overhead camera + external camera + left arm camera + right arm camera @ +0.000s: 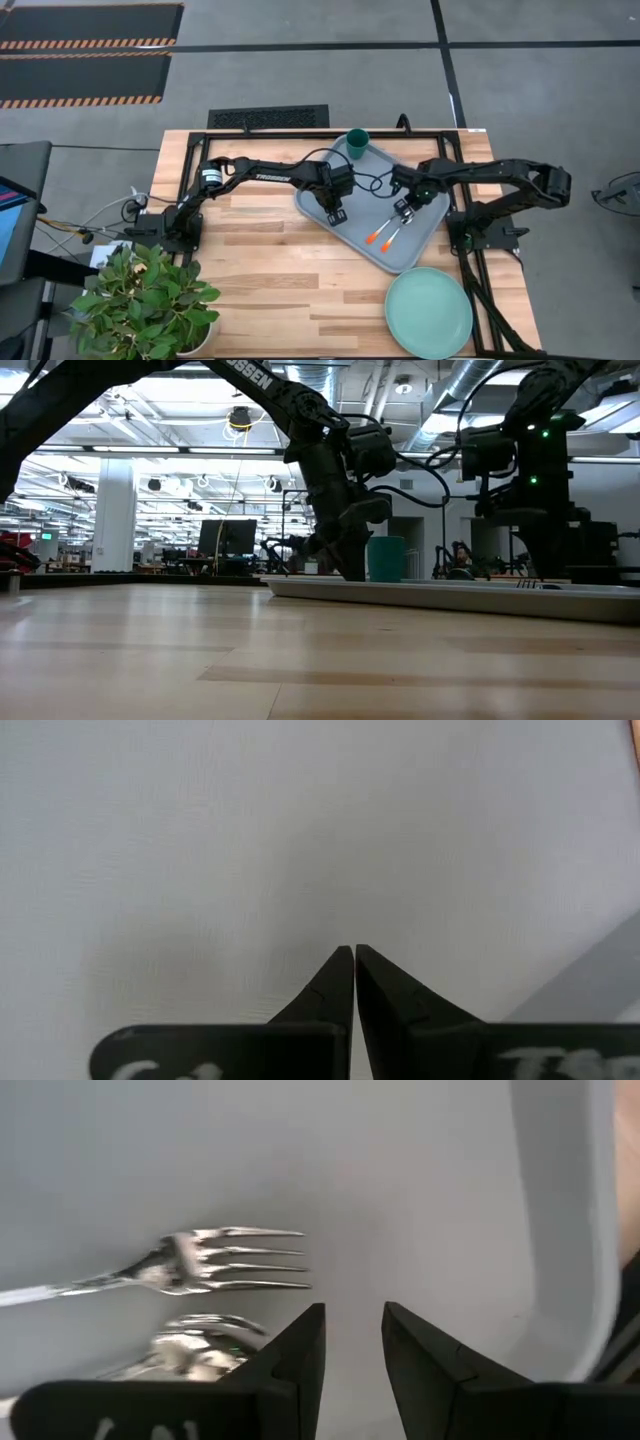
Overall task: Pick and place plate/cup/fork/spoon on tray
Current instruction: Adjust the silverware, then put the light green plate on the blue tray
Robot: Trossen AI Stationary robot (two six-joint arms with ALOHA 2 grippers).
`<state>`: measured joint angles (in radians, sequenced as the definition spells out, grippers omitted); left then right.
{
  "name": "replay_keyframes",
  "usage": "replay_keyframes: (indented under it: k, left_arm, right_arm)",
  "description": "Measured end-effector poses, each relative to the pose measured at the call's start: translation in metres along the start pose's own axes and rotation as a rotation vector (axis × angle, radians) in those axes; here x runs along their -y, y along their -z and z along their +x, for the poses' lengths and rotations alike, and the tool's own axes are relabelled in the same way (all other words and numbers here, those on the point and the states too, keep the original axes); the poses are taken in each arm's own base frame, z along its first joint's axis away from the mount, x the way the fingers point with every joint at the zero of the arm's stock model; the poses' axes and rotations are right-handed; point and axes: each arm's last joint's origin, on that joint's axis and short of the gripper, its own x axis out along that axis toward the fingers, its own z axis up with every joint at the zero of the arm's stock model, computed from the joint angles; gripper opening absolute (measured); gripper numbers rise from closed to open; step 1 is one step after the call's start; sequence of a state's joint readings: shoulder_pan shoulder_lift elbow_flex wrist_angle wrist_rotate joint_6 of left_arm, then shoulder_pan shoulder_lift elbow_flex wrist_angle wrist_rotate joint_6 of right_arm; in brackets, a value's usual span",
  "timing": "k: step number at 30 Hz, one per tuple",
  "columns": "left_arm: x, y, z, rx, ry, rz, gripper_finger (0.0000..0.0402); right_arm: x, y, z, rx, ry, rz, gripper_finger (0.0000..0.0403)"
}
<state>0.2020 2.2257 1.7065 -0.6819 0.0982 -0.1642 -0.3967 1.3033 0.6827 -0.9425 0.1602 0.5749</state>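
Observation:
The light blue-grey tray (345, 210) lies at the table's middle right. The dark green cup (357, 141) stands upright on its far corner. The fork (230, 1260) and the spoon (200, 1342) lie side by side on the tray floor, orange handles (380, 238) toward the near edge. The mint-green plate (428, 312) lies flat on the table, near right of the tray. My left gripper (335, 213) is shut, pointing steeply down at the tray's left part. My right gripper (353, 1330) hangs open over the tray beside the fork's tines, nothing between its fingers. My left gripper points its shut fingertips (343, 958) down at the bare tray floor (300, 850), slanting from the table's left. In the low view the fingers (350, 565) reach down to the tray's rim. I cannot tell whether the tips touch the floor.
A potted plant (150, 300) stands at the table's near left corner, with cables (100, 215) past the left edge. Bare wood lies between the plant and the tray. A black cable (375, 183) loops over the tray's far part.

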Motion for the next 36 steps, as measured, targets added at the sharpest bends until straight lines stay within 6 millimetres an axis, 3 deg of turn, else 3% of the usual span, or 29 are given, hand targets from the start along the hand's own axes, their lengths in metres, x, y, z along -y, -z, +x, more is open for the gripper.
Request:
replay_keyframes:
  k: [12,30,33,36]
  left_arm:
    - [0.000,0.000,0.000,0.000,0.000,0.003,0.0000]
    - [0.000,0.000,0.000,0.002,0.000,0.010,0.0000]
    - [0.000,0.000,0.000,0.002,0.000,0.011,0.0000]
    - [0.000,0.000,0.000,0.002,0.001,0.011,0.0000]
  right_arm:
    - [-0.010,-0.008,0.019,-0.037,0.022,-0.057,0.0127]
    - [-0.007,-0.013,0.020,-0.012,0.035,-0.050,0.0127]
    - [-0.005,-0.011,0.017,-0.021,0.034,-0.042,0.0127]
    - [-0.003,-0.013,-0.001,0.006,0.016,-0.034,0.0127]
